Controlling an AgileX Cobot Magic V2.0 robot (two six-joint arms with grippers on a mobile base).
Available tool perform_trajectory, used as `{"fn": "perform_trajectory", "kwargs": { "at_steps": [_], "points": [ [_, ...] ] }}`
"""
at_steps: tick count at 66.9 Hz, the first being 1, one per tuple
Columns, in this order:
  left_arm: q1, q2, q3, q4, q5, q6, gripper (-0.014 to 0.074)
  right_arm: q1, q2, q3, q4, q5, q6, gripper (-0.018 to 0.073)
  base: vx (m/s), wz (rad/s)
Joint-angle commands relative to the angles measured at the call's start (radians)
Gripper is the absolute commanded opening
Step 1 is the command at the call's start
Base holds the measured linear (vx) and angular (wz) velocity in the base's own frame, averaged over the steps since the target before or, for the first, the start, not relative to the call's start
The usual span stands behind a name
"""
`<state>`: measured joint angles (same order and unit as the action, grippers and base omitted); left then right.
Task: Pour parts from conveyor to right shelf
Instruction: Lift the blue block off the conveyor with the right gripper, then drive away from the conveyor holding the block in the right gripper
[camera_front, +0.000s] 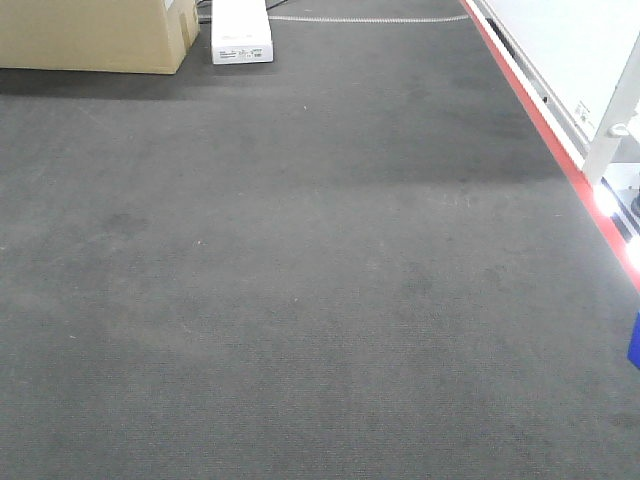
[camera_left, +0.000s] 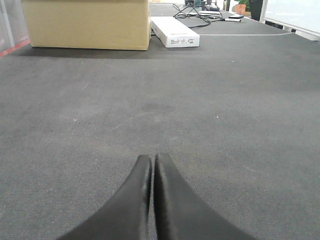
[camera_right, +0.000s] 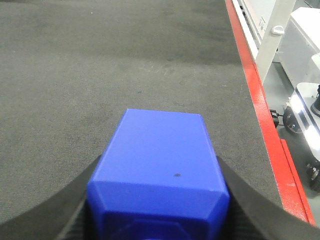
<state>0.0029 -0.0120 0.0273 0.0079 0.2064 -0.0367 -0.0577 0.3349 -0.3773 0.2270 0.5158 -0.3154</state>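
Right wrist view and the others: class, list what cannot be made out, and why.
Blue block: near end cut off by bottom edge, right wrist view; sides hidden by right gripper.
Blue sliver, front view: cut off by right edge.
White box label, left wrist view: print too small.

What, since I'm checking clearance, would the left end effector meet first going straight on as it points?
The carpet looks free; far off, probably the cardboard box, near the white box; depth unclear.
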Motion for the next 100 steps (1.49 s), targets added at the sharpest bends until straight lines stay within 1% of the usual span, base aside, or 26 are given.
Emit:
{"fn": "perform_trajectory", "kwargs": {
  "at_steps": [1,26,49,100],
  "points": [
    [-0.005,-0.011,-0.019,-0.008,-0.08,-0.008,-0.0006,-0.004,0.009,-0.027,0.008,-0.073,-0.008,-0.0005,0.0,0.0],
    [-0.005,-0.011,-0.019,-0.008,-0.08,-0.008,-0.0006,-0.004,0.01,-0.027,0.008,-0.073,-0.008,-0.0005,-0.05,-0.01],
    [-0.005,-0.011,-0.019,-0.008,-0.08,-0.008,-0.0006,-0.004,0.009,-0.027,0.007,-0.073,-0.008,-0.0005,-0.3,-0.2],
    [-0.005,-0.011,-0.019,-0.008,-0.08,-0.008,-0.0006,-0.004,0.009,-0.027,0.007,-0.073,-0.008,-0.0005,-0.44,-0.46]
  ]
}}
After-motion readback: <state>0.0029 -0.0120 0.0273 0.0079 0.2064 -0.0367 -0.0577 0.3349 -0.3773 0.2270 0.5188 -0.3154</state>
